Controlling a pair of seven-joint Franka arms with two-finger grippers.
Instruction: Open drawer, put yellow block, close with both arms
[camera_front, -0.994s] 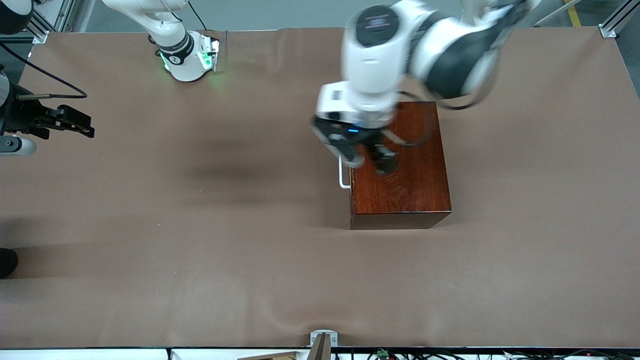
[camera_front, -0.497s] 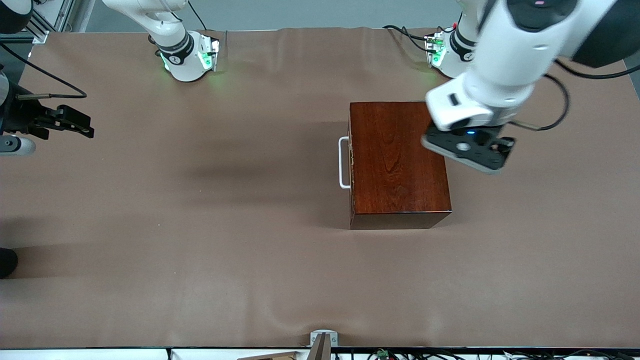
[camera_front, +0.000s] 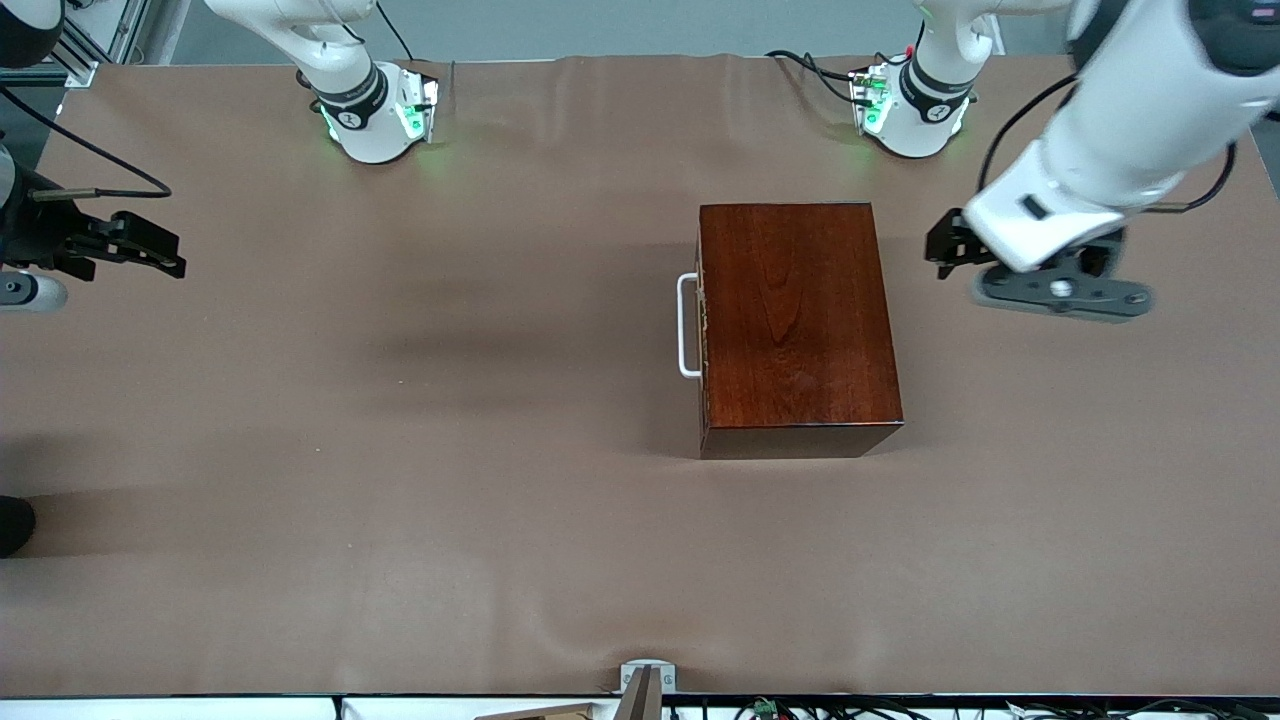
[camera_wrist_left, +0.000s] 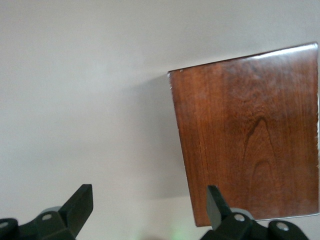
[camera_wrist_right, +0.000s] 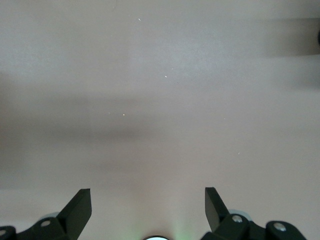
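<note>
Beside box (camera_front: 795, 325), left gripper (camera_front: 950, 245) withdrawn, drawer (camera_front: 690, 325) shut

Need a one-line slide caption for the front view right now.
Drawer shut in its box; left gripper and right gripper open over bare table.

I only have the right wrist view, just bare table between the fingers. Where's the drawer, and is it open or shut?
Observer: The drawer is shut, flush in the brown box, which sits toward the left arm's end of the table; its white handle faces the right arm's end.
Operator: And where's the left hand?
Observer: The left hand is open and holds nothing, over bare table beside the box, on the side away from the handle.
</note>
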